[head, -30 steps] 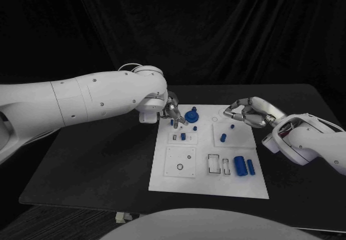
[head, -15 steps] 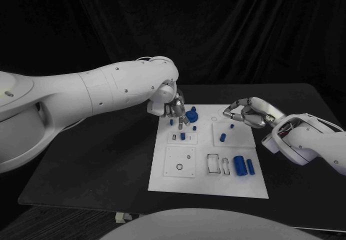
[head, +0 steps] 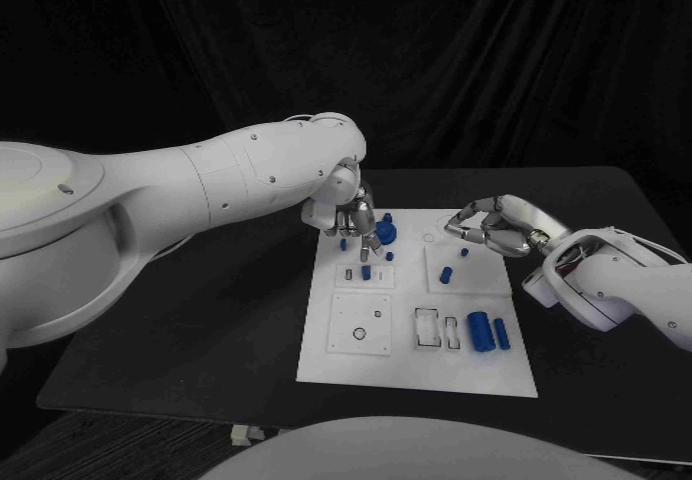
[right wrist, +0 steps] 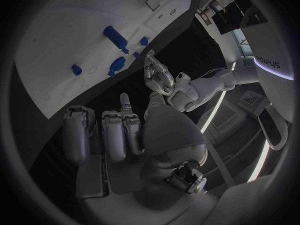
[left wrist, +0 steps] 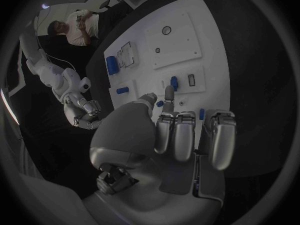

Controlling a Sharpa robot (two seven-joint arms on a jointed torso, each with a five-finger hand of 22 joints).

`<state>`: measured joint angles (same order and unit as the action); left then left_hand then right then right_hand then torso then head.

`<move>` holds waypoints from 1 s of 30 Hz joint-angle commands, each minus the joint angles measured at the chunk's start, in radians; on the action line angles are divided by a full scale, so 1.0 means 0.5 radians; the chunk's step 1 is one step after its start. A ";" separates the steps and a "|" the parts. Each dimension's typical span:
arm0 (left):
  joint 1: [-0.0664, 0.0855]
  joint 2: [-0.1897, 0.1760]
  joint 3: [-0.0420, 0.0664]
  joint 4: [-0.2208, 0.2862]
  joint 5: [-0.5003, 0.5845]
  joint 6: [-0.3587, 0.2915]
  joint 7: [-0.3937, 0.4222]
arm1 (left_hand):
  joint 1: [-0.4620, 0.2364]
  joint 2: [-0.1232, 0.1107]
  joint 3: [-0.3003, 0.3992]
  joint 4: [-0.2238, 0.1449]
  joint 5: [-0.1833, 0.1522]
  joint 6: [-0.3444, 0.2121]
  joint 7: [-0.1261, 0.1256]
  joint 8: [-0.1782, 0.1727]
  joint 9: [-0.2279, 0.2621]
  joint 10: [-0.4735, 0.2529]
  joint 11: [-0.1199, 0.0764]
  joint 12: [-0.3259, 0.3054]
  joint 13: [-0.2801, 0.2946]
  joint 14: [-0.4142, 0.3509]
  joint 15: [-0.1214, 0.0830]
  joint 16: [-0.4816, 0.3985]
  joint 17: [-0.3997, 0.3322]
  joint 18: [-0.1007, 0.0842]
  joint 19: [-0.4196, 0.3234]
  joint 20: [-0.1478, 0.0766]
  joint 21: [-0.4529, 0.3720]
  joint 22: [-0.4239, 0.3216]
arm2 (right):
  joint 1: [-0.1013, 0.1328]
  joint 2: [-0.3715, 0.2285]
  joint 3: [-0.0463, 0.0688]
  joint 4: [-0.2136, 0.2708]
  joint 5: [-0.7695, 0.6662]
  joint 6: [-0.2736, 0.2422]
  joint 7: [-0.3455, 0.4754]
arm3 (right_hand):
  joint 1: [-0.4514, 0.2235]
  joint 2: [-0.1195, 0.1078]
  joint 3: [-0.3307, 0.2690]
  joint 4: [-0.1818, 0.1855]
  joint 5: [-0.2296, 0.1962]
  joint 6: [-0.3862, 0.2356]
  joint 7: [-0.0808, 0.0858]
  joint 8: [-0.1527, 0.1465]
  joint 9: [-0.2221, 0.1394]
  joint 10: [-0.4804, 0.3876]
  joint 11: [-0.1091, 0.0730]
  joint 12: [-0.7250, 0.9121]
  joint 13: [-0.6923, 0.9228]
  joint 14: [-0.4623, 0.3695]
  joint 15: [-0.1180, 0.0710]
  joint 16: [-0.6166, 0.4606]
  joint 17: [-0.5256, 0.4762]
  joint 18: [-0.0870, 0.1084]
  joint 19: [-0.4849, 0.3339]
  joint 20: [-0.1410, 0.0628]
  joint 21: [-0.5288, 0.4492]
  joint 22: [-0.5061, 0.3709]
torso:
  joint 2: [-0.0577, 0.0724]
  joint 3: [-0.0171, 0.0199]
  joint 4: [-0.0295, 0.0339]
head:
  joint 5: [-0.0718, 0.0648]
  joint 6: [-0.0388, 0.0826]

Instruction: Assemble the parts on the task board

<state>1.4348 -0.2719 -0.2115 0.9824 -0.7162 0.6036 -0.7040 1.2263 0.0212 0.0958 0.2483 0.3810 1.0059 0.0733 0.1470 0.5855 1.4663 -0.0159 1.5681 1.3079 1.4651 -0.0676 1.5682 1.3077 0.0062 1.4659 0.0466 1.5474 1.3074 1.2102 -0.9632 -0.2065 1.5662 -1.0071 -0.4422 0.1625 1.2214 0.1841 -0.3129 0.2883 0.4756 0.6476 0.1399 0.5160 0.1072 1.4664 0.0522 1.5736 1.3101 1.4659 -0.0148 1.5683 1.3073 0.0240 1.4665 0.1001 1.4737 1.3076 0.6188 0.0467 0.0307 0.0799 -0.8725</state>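
Note:
The white task board (head: 418,350) lies mid-table. At its far end stands a blue knob (head: 385,234), with small blue pegs (head: 366,271) and a blue piece (head: 449,274) nearby. Two blue cylinders (head: 490,332) lie near the right edge. My left hand (head: 356,220) hangs over the far left corner, fingertips pointing down right beside the knob. In the left wrist view, thumb and one finger (left wrist: 169,92) reach toward a small blue piece (left wrist: 160,104), and contact is unclear. My right hand (head: 490,226) hovers at the far right corner, fingers curled in with nothing between them.
The black table (head: 188,330) surrounds the board. White inset plates with holes and slots (head: 361,322) occupy the board's near half. My bulky left arm (head: 188,200) reaches across the table's left side.
My left arm has swung forward and its hand has shifted a little to the right, closer to the blue knob. The right hand has stayed where it was.

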 commanded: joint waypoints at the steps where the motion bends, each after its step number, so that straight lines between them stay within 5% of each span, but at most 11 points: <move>1: -0.012 0.013 0.002 -0.023 -0.011 0.072 -0.093 | 0.021 0.004 0.016 -0.001 -0.009 0.020 -0.004 -0.016 -0.006 0.209 0.019 0.005 0.526 0.211 0.015 0.005 0.526 0.004 0.175 0.009 -0.010 0.497 | -0.003 0.002 0.002 0.007 -0.004 0.018 -0.012 | 0.011 -0.003 -0.003 0.002 0.008 0.016 0.002 0.009 -0.002 0.209 0.008 -0.006 0.521 0.210 0.019 0.005 0.527 0.014 0.065 0.009 -0.007 0.444 | -0.004 0.0028 -0.001 | 0.002 0.000; 30: -0.094 0.060 0.002 -0.117 -0.129 -0.001 -0.088 | 0.016 -0.004 0.045 -0.025 -0.022 0.034 0.001 -0.043 -0.029 0.209 0.022 0.005 0.526 0.211 0.018 0.005 0.526 0.016 0.148 0.012 -0.056 0.474 | -0.003 -0.007 0.002 0.019 -0.004 0.026 -0.018 | 0.010 -0.004 -0.004 0.003 0.005 0.016 0.002 0.009 -0.002 0.209 0.008 -0.006 0.521 0.210 0.019 0.005 0.527 0.014 0.065 0.009 -0.008 0.444 | -0.006 0.0014 0.000 | -0.012 0.000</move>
<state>1.3894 -0.2456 -0.2117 0.9251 -0.7743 0.6118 -0.7041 1.2298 0.0249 0.1123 0.2372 0.3735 1.0239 0.0697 0.1324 0.5722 1.4660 -0.0092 1.5681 1.3079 1.4651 -0.0677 1.5682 1.3075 0.0061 1.4658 0.0464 1.5251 1.3074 1.2102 -0.9657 -0.2063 1.5731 -1.0070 -0.4371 0.1617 1.2212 0.1839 -0.3129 0.2883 0.4755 0.6476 0.1399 0.5160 0.1074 1.4664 0.0521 1.5742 1.3099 1.4659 -0.0147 1.5683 1.3073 0.0239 1.4665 0.1000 1.4738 1.3073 0.6154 0.0478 0.0313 0.0741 -0.8726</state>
